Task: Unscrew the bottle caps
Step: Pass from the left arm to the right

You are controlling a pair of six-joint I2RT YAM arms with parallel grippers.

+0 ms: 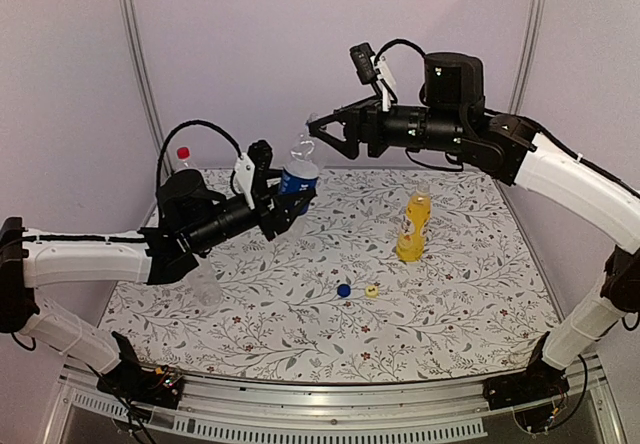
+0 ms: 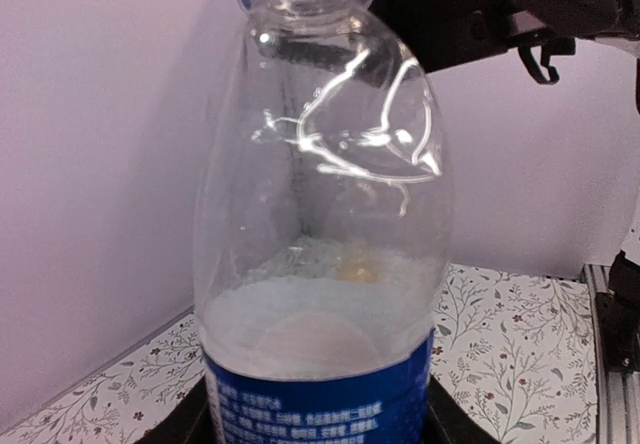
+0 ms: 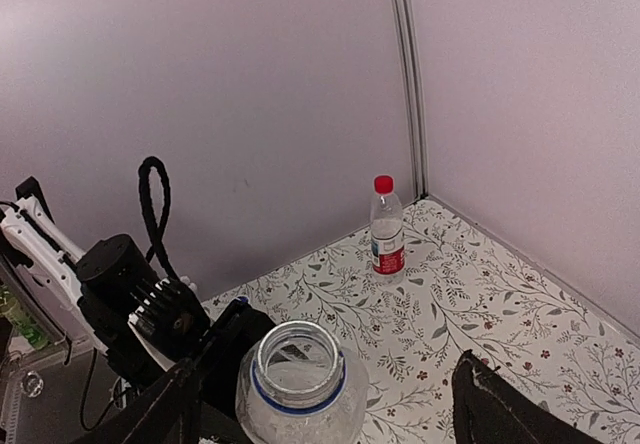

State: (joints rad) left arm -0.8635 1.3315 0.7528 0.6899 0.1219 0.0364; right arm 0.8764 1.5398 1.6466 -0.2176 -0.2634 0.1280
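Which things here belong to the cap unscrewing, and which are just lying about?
Job: clear plastic bottle with blue label, cap off, in left gripper; clear bottle with red cap, red-white label; bottle of yellow liquid.
Lying about: small blue cap; small yellow cap, both loose on the floral table.

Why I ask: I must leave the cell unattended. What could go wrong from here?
The left gripper holds the blue-label bottle off the table, uncapped; a slip could drop it.
The open right gripper hovers just by its mouth and could knock it.
The red-capped bottle stands close behind the left arm; a swing might topple it.
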